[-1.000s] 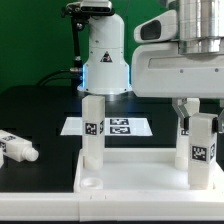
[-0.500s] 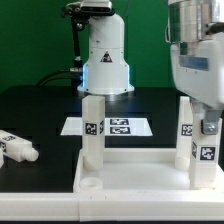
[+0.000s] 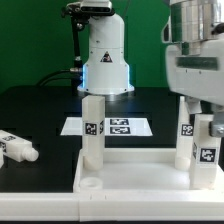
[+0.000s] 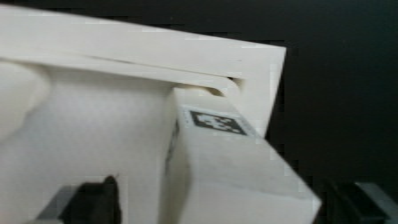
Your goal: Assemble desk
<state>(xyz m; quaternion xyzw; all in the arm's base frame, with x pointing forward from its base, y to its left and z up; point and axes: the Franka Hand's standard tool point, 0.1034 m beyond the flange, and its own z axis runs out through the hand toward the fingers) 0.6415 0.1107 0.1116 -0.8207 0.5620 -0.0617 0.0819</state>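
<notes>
The desk's white rimmed panel [image 3: 135, 182] lies flat at the front of the table. Three white tagged legs stand upright in its corners: one at the exterior view's left [image 3: 93, 128], one at the right rear [image 3: 186, 135] and one at the right front [image 3: 205, 155]. My gripper [image 3: 203, 110] hangs over the top of the right front leg. In the wrist view this leg [image 4: 231, 165] rises from the panel [image 4: 107, 60] between my gripper's [image 4: 222, 205] dark fingers, which stand open, with a gap on one side. A fourth leg [image 3: 17, 148] lies loose on the table at the left.
The marker board [image 3: 125, 126] lies flat behind the panel. The white robot base [image 3: 105, 60] with a blue light stands at the back. The table top [image 3: 45, 115] is black.
The jaws have spread apart around the right front leg, which stays upright in its socket. The arm's wrist has turned and shifted slightly above it.
</notes>
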